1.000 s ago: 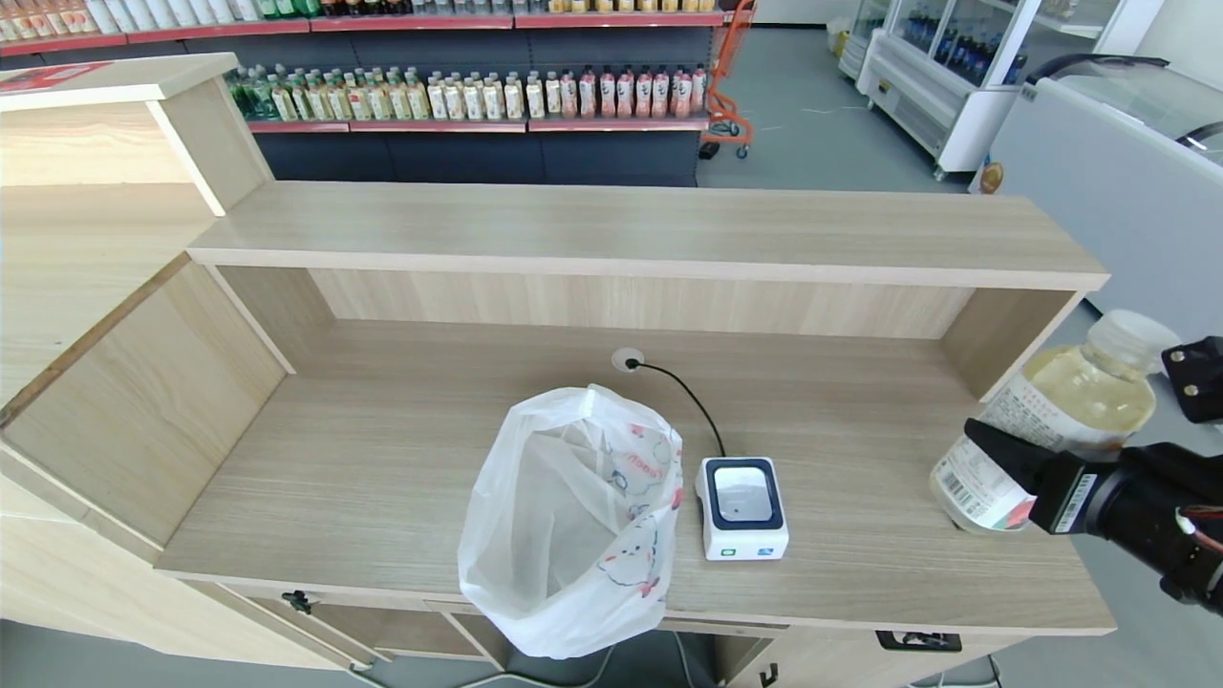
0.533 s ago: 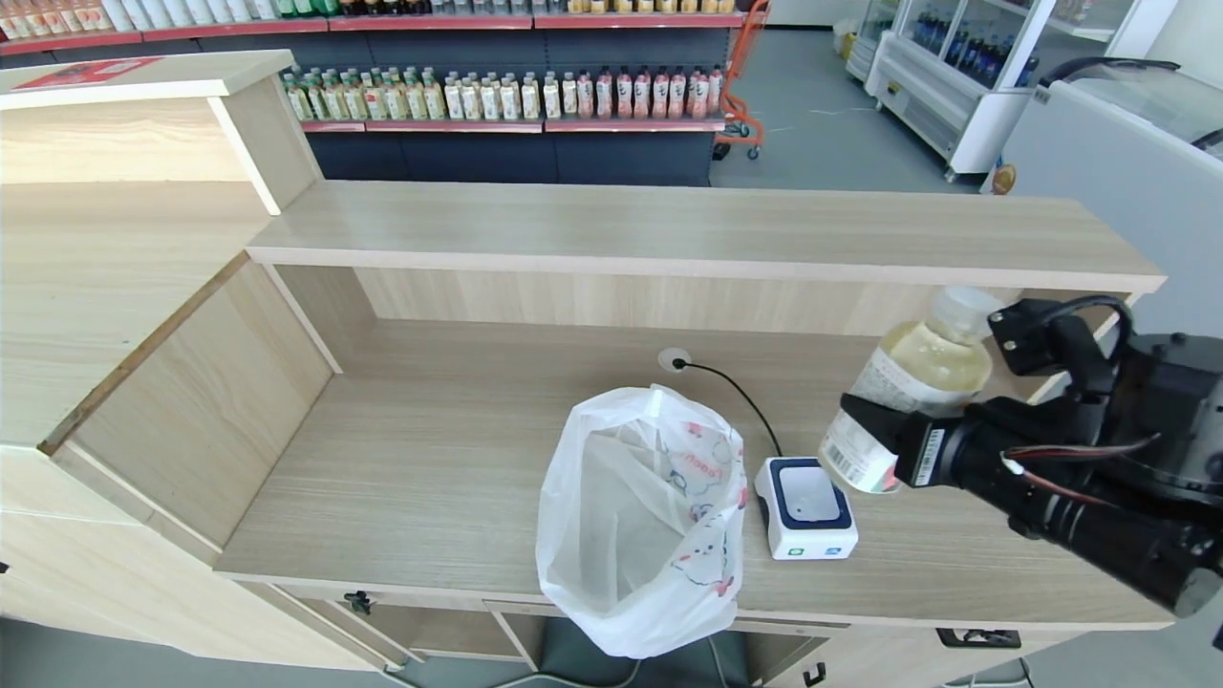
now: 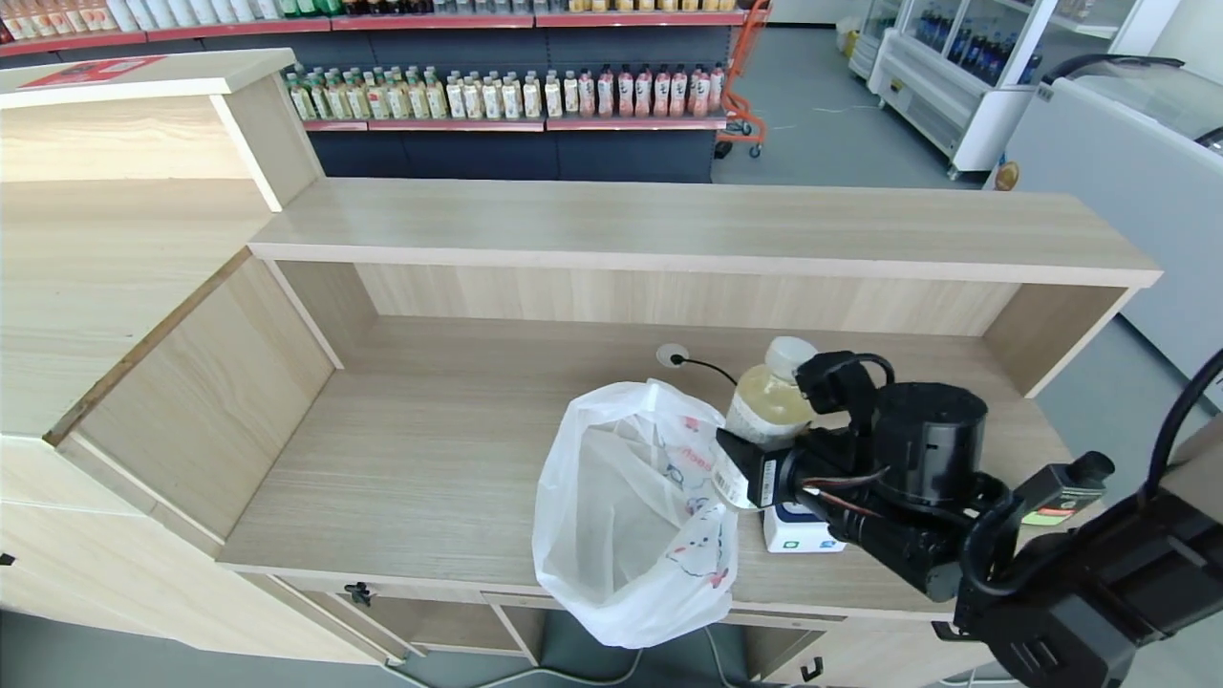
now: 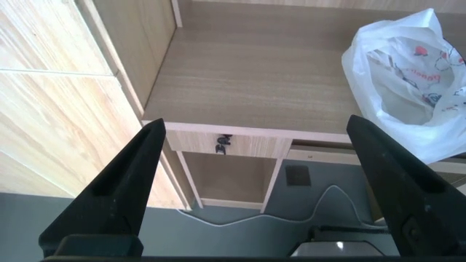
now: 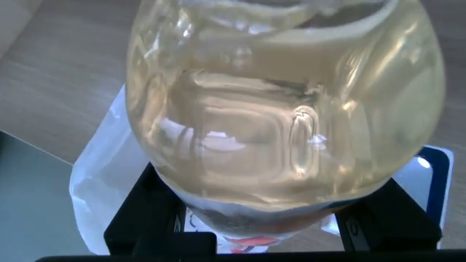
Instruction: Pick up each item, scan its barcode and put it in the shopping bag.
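The bottle of pale yellow drink (image 3: 764, 406) is gripped low on its labelled body by the right gripper (image 3: 750, 468), whose fingers are closed around it. It is held above the barcode scanner (image 3: 798, 537), just beside the open white shopping bag (image 3: 621, 516). Its long axis is tilted: the white cap (image 3: 791, 354) is pointed up and away towards the counter's back wall (image 3: 669, 296). The bottle's base and most of the scanner are hidden by the gripper and arm. A barcode cannot be made out on the label. The left gripper (image 4: 255, 182) is held in front of the counter's edge, fingers spread wide, nothing between them.
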Robot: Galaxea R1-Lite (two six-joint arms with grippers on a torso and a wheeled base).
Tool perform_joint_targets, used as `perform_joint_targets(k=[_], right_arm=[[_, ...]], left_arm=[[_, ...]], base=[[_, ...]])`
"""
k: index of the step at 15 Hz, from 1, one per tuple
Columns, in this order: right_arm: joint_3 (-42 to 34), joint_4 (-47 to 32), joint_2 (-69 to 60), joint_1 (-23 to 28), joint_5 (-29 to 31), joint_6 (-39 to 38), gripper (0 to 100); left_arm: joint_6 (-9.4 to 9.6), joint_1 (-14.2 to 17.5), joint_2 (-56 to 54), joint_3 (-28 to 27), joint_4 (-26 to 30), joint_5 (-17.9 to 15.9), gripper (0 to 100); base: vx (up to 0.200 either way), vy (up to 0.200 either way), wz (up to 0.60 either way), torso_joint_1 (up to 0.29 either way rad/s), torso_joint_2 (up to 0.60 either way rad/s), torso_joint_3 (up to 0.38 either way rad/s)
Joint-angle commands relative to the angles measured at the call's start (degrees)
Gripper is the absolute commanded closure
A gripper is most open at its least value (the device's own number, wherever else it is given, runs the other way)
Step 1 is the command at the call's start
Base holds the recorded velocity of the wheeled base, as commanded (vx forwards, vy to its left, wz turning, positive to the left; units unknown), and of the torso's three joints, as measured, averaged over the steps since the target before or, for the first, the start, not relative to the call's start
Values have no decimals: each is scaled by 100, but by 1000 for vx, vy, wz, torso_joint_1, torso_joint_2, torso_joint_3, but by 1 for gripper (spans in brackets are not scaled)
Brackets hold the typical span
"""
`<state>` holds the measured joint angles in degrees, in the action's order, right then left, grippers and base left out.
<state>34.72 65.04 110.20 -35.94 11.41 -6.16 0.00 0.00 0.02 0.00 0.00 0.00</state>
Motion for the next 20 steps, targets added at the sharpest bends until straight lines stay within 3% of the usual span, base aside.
perform_joint_targets(k=[1, 5, 9, 14, 20], right_arm=[[17, 114, 546, -256, -16, 0, 100], [-27, 431, 994, -229, 72, 36, 100], [132, 967, 1759, -282, 54, 730, 100], [870, 1178, 2462, -423, 54, 1415, 100], [1933, 1152, 3174, -519, 19, 1688, 100]], left_arm=[[0, 0, -2, 0, 0, 0, 0], [0, 0, -2, 0, 0, 0, 0], [0, 0, -2, 0, 0, 0, 0], [0, 0, -2, 0, 0, 0, 0], [0, 0, -2, 0, 0, 0, 0]], base=[[0, 0, 0, 0, 0, 0], [0, 0, 0, 0, 0, 0], [0, 0, 0, 0, 0, 0], [0, 0, 0, 0, 0, 0], [0, 0, 0, 0, 0, 0]])
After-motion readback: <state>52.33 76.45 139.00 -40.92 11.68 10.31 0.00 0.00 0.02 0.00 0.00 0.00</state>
